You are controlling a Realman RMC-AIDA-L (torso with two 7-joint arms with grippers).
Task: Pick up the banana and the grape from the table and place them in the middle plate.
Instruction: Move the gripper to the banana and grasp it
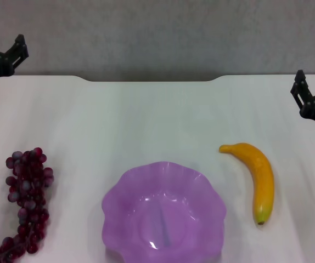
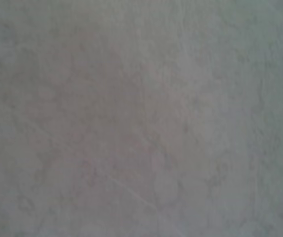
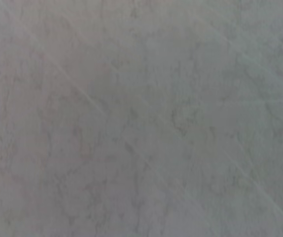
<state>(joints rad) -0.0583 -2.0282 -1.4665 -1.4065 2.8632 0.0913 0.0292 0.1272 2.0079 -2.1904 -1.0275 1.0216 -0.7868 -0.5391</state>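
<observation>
On counter: banana (image 1: 258, 178) right of middle plate (image 1: 163, 211), long axis front-back, nearer right gripper (image 1: 300, 87); grape (image 1: 27, 201) nearer left gripper (image 1: 18, 52); both grippers open.

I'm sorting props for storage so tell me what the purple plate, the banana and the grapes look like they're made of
Middle plate: likely translucent plastic; light passes through, glossy glint, moulded wavy rim.
Banana: probably a plastic or foam replica; uniform, blemish-free yellow-orange skin with a dull sheen.
Grape: could be real or artificial; dark red-purple beads, some with a pale frosted coat.

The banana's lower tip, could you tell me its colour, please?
Greenish, on the yellow-orange banana; the head view shows it best.
</observation>
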